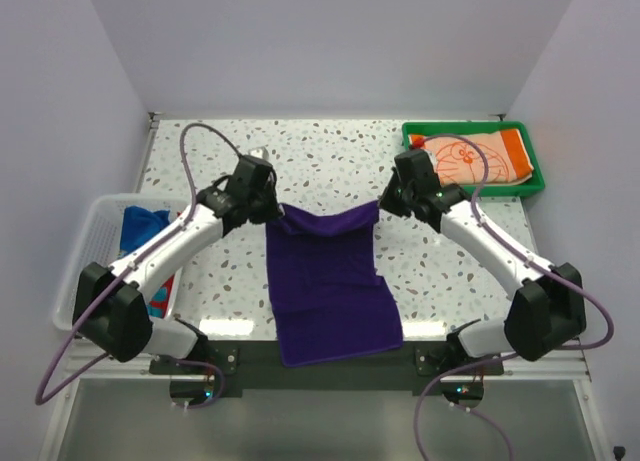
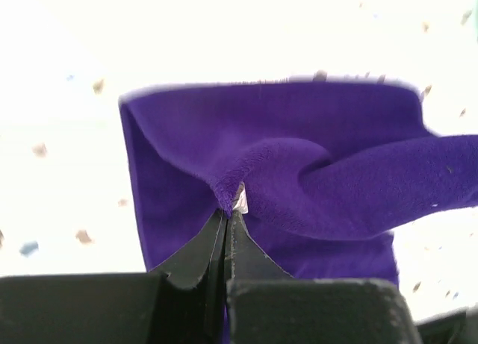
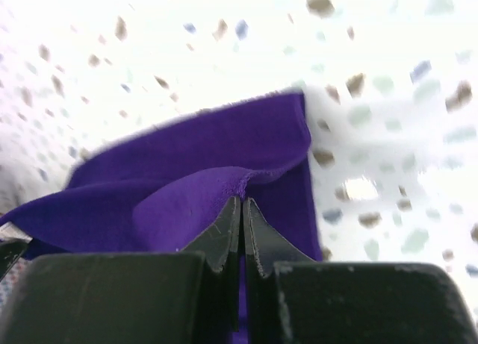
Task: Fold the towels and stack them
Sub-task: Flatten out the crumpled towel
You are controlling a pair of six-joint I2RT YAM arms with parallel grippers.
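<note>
A dark purple towel [image 1: 330, 286] lies lengthwise in the middle of the table, its near end reaching the front edge. My left gripper [image 1: 275, 213] is shut on its far left corner, and my right gripper [image 1: 384, 203] is shut on its far right corner. The far edge sags between them, lifted off the table. In the left wrist view the black jaws pinch a fold of the purple towel [image 2: 299, 180] at the left gripper [image 2: 230, 208]. The right wrist view shows the same pinch at the right gripper [image 3: 243, 198] on the purple towel [image 3: 202, 146]. An orange-and-white towel [image 1: 478, 156] lies folded in the green tray.
The green tray [image 1: 538, 171] sits at the back right corner. A white mesh basket [image 1: 92, 243] at the left holds a blue towel [image 1: 143, 229] and red-teal cloth [image 1: 160, 299]. The speckled table [image 1: 320, 151] stretches behind the grippers.
</note>
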